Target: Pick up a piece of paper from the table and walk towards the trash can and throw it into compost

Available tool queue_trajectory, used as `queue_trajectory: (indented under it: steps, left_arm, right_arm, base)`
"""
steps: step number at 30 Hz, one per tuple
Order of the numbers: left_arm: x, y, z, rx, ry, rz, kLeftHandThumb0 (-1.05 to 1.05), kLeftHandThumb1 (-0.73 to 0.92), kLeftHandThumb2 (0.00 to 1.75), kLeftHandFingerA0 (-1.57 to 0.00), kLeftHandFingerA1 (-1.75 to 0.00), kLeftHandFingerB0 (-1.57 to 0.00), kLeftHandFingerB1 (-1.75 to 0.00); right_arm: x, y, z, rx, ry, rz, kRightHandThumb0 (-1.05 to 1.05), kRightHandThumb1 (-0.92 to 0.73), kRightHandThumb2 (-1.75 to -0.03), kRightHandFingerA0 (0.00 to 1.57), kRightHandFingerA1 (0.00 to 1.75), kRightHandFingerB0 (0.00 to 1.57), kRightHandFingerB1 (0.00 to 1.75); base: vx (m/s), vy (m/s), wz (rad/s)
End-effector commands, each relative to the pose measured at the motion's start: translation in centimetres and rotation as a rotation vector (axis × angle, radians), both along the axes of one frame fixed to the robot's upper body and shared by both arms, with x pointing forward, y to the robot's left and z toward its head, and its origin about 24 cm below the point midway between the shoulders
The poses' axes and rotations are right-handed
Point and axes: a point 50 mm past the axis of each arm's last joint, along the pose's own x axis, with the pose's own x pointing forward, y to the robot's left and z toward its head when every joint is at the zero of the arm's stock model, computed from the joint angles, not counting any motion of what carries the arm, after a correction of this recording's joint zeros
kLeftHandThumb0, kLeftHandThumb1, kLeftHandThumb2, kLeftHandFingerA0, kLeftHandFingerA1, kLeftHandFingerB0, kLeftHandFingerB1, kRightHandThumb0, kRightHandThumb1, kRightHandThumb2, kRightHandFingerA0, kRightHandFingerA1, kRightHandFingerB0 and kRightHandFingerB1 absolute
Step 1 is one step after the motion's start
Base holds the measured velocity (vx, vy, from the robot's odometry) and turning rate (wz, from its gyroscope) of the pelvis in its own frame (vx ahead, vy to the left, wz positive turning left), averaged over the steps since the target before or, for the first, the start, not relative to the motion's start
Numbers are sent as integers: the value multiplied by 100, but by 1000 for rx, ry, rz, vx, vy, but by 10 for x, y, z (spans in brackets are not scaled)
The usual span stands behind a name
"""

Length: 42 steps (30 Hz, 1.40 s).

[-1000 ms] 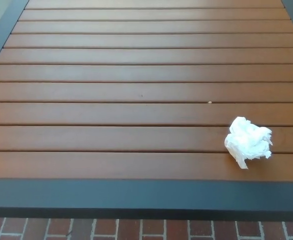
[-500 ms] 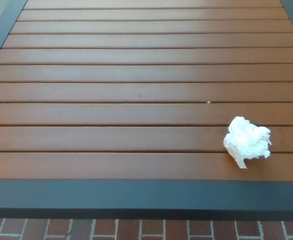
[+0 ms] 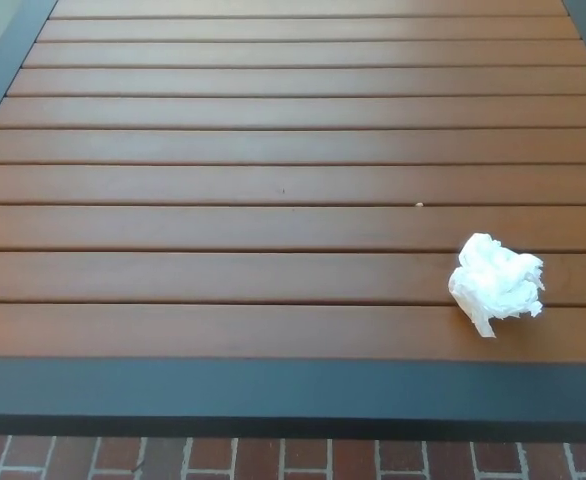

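A crumpled ball of white paper (image 3: 496, 282) lies on the table (image 3: 273, 150), down at about four o'clock in the head view, close to the near edge and toward the right side. It rests across the seam between the two nearest slats, loosely wadded, with one pointed fold hanging toward the dark border that frames the wood. The table is made of long brown slats running side to side, with a dark grey frame around them, and a strip of red brick floor (image 3: 273, 458) shows at six o'clock below the near edge. A tiny pale crumb (image 3: 419, 205) sits on a slat at about two o'clock from the centre, well apart from the paper. Neither hand is in view, so I cannot tell whether the fingers are spread, pressed together or pinching anything. Nothing touches the paper, so the pickup has not begun. Because the paper sits near the edge on the robot's right, the right hand looks the natural choice for reaching it. The wad looks light and soft, so it could slide or crush under the fingers. No trash can shows here.
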Motion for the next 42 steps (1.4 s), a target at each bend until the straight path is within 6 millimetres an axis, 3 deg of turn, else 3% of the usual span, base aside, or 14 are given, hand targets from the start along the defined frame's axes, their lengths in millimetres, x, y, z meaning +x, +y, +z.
queue_trajectory:
  steps: [1, 2, 3, 5, 6, 7, 9, 10, 14, 16, 20, 22, 32, 42]
  left_arm:
    - [21, 2, 6, 14, -118, 17, -10, 68, 61, -93, -58, -77, -53]
    - [20, 2, 6, 13, -122, 18, -12, 69, 61, -90, -57, -77, -53]
    - [20, 2, 6, 11, -127, 19, -12, 69, 61, -90, -57, -77, -53]
    - [20, 2, 6, 11, -128, 20, -12, 69, 61, -90, -57, -77, -53]
    - [19, 2, 6, 14, -125, 19, -10, 67, 60, -93, -60, -80, -54]
    - [19, 3, 5, 19, -120, 17, -10, 67, 60, -93, -60, -80, -54]
    - [19, 3, 5, 19, -119, 17, -10, 67, 60, -93, -60, -80, -54]
    - [17, 2, 4, 16, -115, 30, -9, 69, 60, -91, -59, -79, -54]
    - [16, 2, 4, 15, -113, 35, -9, 69, 60, -91, -59, -79, -54]
    - [15, 1, 4, 17, -108, 17, -10, 67, 60, -90, -59, -77, -54]
    - [14, 0, 5, 15, -112, 24, -10, 70, 60, -87, -57, -76, -53]
    - [13, -1, 4, 2, -118, 29, -10, 69, 60, -86, -58, -74, -54]
    - [6, -4, 0, -1, -79, 7, -14, 66, 60, -91, -56, -80, -52]
    - [8, -5, 0, -6, -80, -6, -11, 67, 60, -89, -57, -77, -53]
  right_arm:
    - [16, -33, 67, 19, -561, -268, -47, -70, -61, 0, 33, 0, 8]
    - [25, -38, 85, -23, -623, -261, -67, -44, -80, 0, 15, 0, 8]
    - [35, -42, 110, -74, -703, -253, -67, -44, -80, 0, 15, 0, 8]
    - [36, -42, 115, -81, -720, -253, -67, -44, -80, 0, 15, 0, 8]
    - [50, -39, 140, -115, -785, -157, -69, -74, -62, 0, 0, 0, 0]
    - [65, -30, 172, -157, -859, -35, -69, -74, -62, 0, 0, 0, 0]
    - [67, -27, 179, -163, -874, -11, -69, -74, -62, 0, 0, 0, 0]
    - [91, -10, 213, -192, -910, 176, -105, -66, -99, 0, 9, 0, 7]
    - [99, 1, 228, -200, -921, 255, -105, -66, -99, 0, 9, 0, 7]
    - [133, 33, 269, -250, -958, 467, -105, -62, -101, 0, 8, 0, 11]
    - [163, 70, 294, -273, -1014, 625, -100, -51, -87, 0, 22, 0, 20]
    - [183, 101, 306, -336, -1016, 743, -93, -56, -103, 0, 34, 0, 28]
    - [206, 217, 283, -396, -748, 1222, -84, -54, -96, 0, 33, 4, 16]
    - [224, 245, 254, -343, -537, 1333, -80, -50, -90, 3, 34, 11, 18]
  base:
    - [0, 0, 0]
    - [0, 0, 0]
    - [0, 0, 0]
    - [0, 0, 0]
    - [0, 0, 0]
    - [0, 0, 0]
    - [0, 0, 0]
    - [0, 0, 0]
    - [0, 0, 0]
    - [0, 0, 0]
    - [0, 0, 0]
    - [0, 0, 0]
    - [1, 1, 1]
    - [0, 0, 0]
